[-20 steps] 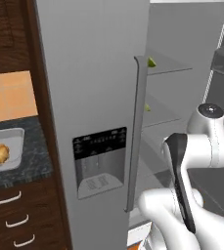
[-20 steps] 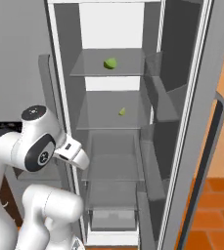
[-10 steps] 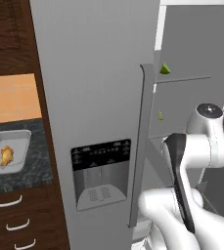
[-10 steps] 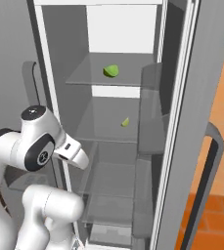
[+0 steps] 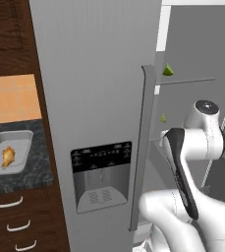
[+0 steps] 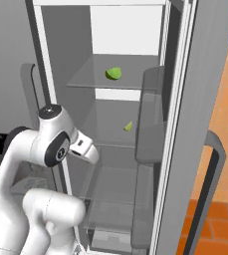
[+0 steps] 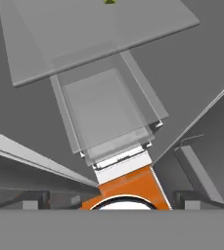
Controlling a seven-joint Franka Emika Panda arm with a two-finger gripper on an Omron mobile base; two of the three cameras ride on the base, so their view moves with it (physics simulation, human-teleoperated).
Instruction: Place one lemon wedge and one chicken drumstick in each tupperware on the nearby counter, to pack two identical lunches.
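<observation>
Scene: an open fridge (image 6: 135, 164) with glass shelves, beside a black speckled counter (image 5: 30, 172) over dark wooden drawers.
Arm: the white arm rises in front of the open fridge compartment, at 4 o'clock in the left base view and 8 o'clock in the right base view.
Gripper: the hand view shows the fingers only as dark blurred shapes at its bottom corners, so I cannot tell whether the tool is wide or narrow; nothing is seen held.
Lemon wedge: a small yellow-green wedge (image 6: 128, 126) lies on the middle glass shelf (image 6: 120, 132), near the centre of the right base view; it also shows at 12 o'clock in the hand view.
Lime: a rounder green piece (image 6: 113, 73) sits on the shelf above.
Container: a light-grey container (image 5: 8, 152) rests on the counter at 9 o'clock in the left base view.
Drumstick: one orange-brown drumstick (image 5: 8, 156) lies inside that container.
</observation>
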